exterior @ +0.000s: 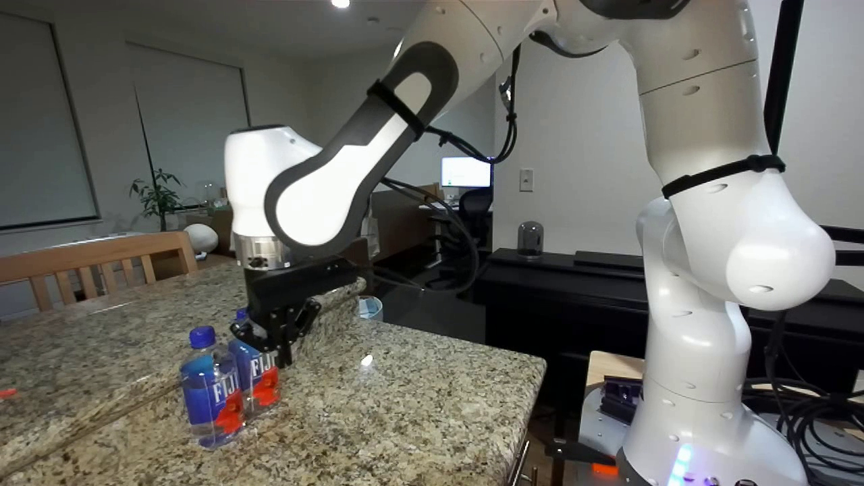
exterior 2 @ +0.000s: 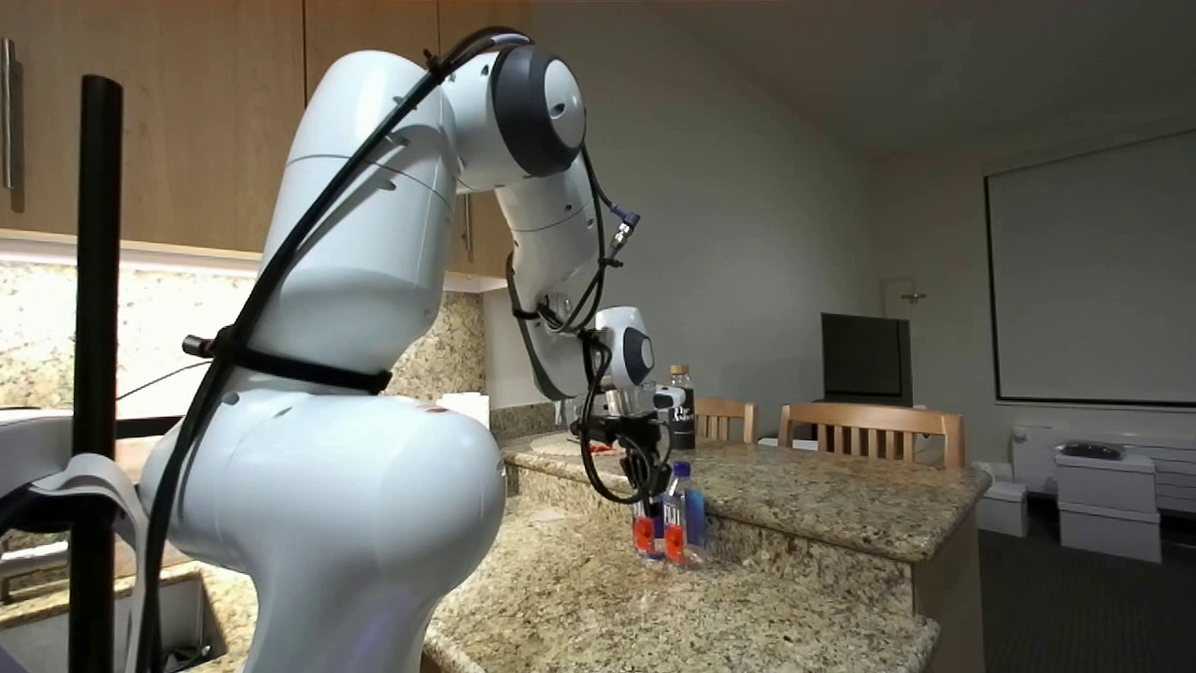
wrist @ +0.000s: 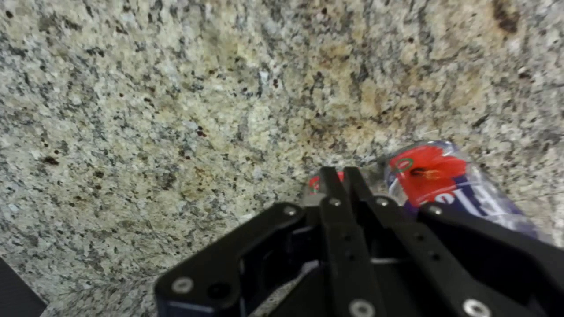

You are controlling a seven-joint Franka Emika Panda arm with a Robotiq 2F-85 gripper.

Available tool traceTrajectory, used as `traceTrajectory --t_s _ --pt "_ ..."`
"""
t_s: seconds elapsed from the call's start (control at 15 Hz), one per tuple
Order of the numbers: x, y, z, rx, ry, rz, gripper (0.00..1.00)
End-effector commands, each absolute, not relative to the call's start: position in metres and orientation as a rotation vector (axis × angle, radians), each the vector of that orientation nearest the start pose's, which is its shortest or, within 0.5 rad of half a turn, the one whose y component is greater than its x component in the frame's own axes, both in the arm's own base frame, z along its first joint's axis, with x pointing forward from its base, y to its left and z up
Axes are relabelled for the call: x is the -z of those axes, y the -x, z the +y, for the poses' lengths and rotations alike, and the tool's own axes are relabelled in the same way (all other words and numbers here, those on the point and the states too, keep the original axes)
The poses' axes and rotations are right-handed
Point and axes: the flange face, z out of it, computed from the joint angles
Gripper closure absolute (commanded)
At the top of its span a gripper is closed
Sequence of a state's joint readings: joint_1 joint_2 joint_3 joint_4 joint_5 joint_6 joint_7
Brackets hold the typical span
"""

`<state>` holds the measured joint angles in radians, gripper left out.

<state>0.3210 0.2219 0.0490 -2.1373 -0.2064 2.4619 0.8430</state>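
The fingers (wrist: 333, 189) point down, drawn nearly together, a thin gap between them and nothing held. On the counter (exterior: 405, 398), beside the raised ledge (exterior 2: 804, 481), the front bottle (exterior: 212, 398) and the rear bottle (exterior: 256, 379) stand upright, close together. In an exterior view the fingers overlap the rear one; I cannot tell whether they touch. The step in hand looks like positioning at the bottles, no grip made. Grasping either would call for parting the fingers and lining up with it alone.
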Motion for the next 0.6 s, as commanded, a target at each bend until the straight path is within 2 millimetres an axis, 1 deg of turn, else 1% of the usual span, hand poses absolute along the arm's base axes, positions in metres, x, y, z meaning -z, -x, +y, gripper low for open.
traceTrajectory --t_s 0.0,0.13,0.33,0.53 --pt "-0.328 -0.515 0.231 0.257 3.125 0.398 0.92" --pt "-0.328 -0.513 0.247 0.265 3.115 0.344 0.92" --pt "-0.321 -0.514 0.268 0.268 3.103 0.264 0.92" --pt "-0.314 -0.521 0.279 0.277 3.102 0.221 0.92"
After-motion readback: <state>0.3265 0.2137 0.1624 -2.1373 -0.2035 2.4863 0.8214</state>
